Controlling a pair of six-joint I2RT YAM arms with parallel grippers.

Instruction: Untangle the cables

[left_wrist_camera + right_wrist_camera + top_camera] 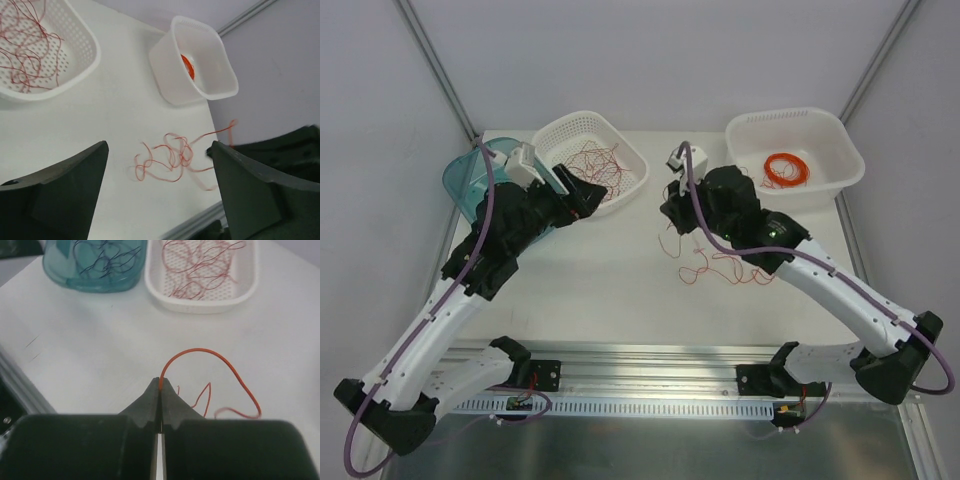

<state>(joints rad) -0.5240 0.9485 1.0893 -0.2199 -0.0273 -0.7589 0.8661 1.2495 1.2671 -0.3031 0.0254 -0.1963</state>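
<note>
Cables are being separated: one orange-red strand, looping ahead of the closed right claw, is pinched there, the left claw is spread empty, and a gentle pull-free is called for.

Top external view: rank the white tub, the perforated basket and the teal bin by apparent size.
1. white tub
2. perforated basket, close behind it
3. teal bin, though the left arm hides part of it
</note>
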